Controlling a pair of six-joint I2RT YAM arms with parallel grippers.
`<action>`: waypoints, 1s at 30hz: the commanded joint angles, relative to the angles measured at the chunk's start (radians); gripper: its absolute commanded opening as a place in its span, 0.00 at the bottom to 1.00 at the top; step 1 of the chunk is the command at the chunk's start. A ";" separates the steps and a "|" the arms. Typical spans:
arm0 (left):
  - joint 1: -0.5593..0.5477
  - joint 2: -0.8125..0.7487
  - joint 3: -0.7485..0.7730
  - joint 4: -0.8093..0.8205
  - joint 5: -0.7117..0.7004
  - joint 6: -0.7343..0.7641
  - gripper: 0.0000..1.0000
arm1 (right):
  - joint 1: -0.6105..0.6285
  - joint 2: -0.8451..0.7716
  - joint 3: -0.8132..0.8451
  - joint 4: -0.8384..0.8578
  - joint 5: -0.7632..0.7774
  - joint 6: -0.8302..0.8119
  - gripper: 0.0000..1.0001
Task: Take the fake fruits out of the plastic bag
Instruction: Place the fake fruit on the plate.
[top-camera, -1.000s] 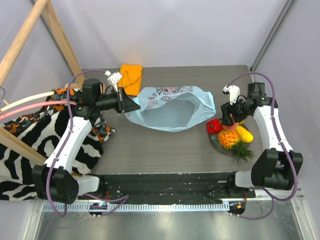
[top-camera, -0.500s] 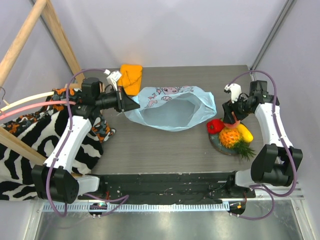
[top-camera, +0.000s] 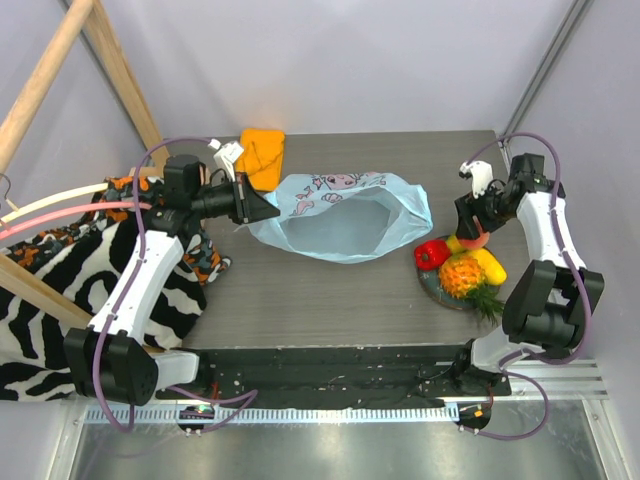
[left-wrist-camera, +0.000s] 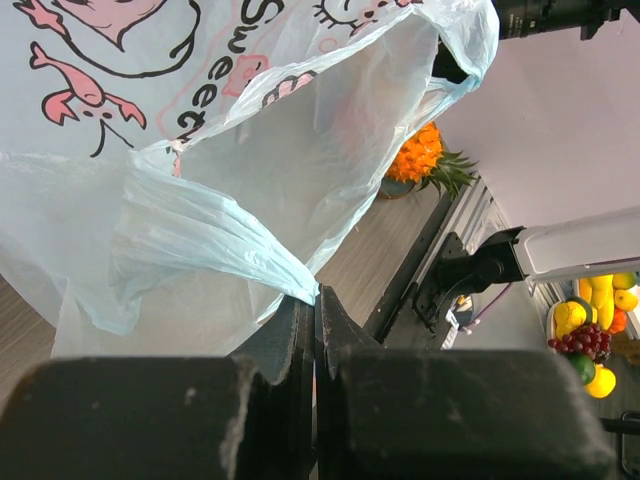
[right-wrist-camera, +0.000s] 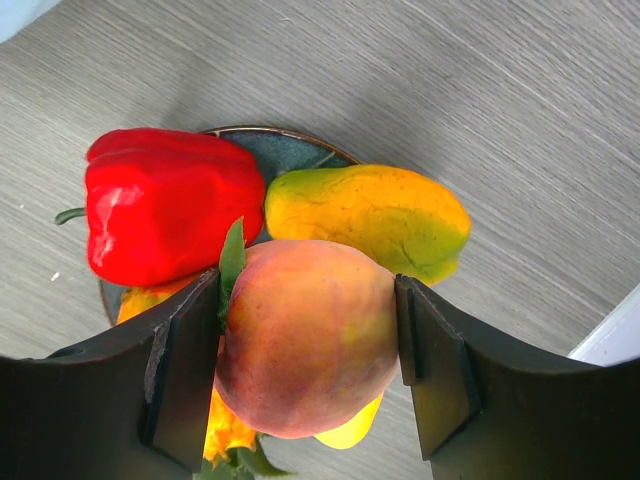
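Observation:
The light-blue plastic bag (top-camera: 340, 220) lies open in the middle of the table, its printed film filling the left wrist view (left-wrist-camera: 250, 150). My left gripper (top-camera: 270, 208) is shut on its left edge, a twist of film pinched between the tips (left-wrist-camera: 316, 300). My right gripper (top-camera: 474, 238) is shut on a peach-coloured fruit (right-wrist-camera: 305, 335), holding it just above a dark plate (right-wrist-camera: 290, 150). On the plate lie a red fruit (right-wrist-camera: 170, 200), a yellow-green piece (right-wrist-camera: 370, 215) and the pineapple (top-camera: 458, 275). The bag's inside looks empty from above.
A folded orange cloth (top-camera: 262, 155) lies at the back, behind the bag. A zebra-striped cloth (top-camera: 60, 270) hangs off the table's left side under the left arm. Wooden beams (top-camera: 110, 60) cross the back left corner. The plate (top-camera: 432, 285) sits near the right edge.
The right arm has shifted slightly right and back, carrying the peach-coloured fruit with it over the plate. The left gripper and bag have not moved.

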 joint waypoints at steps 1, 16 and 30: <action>0.010 -0.009 0.025 0.016 0.005 0.010 0.00 | -0.002 0.007 -0.030 0.051 -0.014 -0.030 0.41; 0.014 0.027 0.014 0.065 0.021 -0.026 0.00 | -0.002 -0.105 -0.132 0.007 -0.023 -0.047 0.96; 0.015 0.045 0.018 0.115 0.021 -0.060 0.00 | -0.008 -0.141 0.221 0.088 0.111 0.290 1.00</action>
